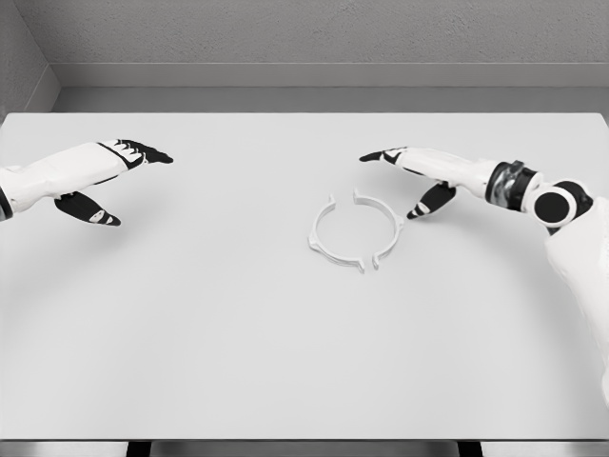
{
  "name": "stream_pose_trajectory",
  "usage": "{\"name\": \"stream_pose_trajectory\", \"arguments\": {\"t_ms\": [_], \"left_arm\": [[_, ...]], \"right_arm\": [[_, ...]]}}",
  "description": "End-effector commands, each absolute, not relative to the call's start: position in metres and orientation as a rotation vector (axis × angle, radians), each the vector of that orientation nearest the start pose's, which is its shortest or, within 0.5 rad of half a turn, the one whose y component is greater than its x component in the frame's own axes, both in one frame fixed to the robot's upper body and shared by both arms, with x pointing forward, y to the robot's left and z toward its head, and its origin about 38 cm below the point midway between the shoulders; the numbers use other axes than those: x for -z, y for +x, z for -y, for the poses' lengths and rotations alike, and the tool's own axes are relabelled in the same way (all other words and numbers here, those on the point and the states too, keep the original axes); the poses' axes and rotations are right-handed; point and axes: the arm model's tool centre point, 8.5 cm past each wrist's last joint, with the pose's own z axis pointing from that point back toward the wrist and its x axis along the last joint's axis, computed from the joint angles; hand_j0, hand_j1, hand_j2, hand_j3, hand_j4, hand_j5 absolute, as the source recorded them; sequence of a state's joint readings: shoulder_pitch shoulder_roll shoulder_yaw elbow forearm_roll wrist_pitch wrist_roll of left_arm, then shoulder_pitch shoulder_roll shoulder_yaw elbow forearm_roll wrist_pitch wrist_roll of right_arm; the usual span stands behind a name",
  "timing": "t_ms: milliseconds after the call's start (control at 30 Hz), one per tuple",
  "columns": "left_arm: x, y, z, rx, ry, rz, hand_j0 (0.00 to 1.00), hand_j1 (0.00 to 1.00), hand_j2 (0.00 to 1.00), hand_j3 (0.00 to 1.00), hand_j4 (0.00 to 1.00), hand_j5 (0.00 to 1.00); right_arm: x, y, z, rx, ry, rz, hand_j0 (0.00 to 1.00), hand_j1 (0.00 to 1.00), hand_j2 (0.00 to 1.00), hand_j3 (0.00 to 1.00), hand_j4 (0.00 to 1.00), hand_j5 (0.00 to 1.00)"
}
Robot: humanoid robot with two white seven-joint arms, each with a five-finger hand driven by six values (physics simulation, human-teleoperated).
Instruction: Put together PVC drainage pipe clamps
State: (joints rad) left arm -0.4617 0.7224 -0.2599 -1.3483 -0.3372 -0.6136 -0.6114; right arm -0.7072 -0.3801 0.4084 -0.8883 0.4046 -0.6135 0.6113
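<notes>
On table (pixel 190 333), clamp halves (pixel 352 231) between open hands.

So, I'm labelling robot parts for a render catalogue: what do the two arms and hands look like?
Both arms are glossy white shells. The left hand and right hand are white with black fingertips and black patches on the fingers. The right arm shows a dark metallic wrist band and a round black-and-white joint.

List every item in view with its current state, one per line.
Left clamp half: flat on the table, ungrasped.
Right clamp half: flat on the table, facing the other, ends apart.
Left robot hand: open, holding nothing.
Right robot hand: open, holding nothing, beside the clamp.
Table: bearing both halves.
</notes>
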Motion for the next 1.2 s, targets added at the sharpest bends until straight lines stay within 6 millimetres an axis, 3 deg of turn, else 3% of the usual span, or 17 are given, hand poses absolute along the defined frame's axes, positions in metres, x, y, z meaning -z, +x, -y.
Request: {"name": "stream_pose_trajectory", "arguments": {"t_ms": [0, 600, 833, 1167], "left_arm": [[-0.206, 0.434, -0.357, 1.764, 0.396, 1.483, 1.0, 1.0, 1.0, 1.0, 1.0, 1.0], [-0.206, 0.435, -0.354, 1.765, 0.39, 1.49, 1.0, 1.0, 1.0, 1.0, 1.0, 1.0], [-0.206, 0.435, -0.352, 1.763, 0.387, 1.496, 1.0, 1.0, 1.0, 1.0, 1.0, 1.0], [-0.206, 0.435, -0.354, 1.763, 0.391, 1.493, 1.0, 1.0, 1.0, 1.0, 1.0, 1.0]], "right_arm": [[-0.137, 0.507, 0.256, -1.631, -0.13, 1.465, 1.0, 1.0, 1.0, 1.0, 1.0, 1.0], [-0.135, 0.507, 0.242, -1.646, -0.107, 1.474, 1.0, 1.0, 1.0, 1.0, 1.0, 1.0], [-0.146, 0.513, 0.243, -1.646, -0.126, 1.49, 1.0, 1.0, 1.0, 1.0, 1.0, 1.0], [-0.139, 0.518, 0.243, -1.636, -0.122, 1.452, 1.0, 1.0, 1.0, 1.0, 1.0, 1.0]]}}
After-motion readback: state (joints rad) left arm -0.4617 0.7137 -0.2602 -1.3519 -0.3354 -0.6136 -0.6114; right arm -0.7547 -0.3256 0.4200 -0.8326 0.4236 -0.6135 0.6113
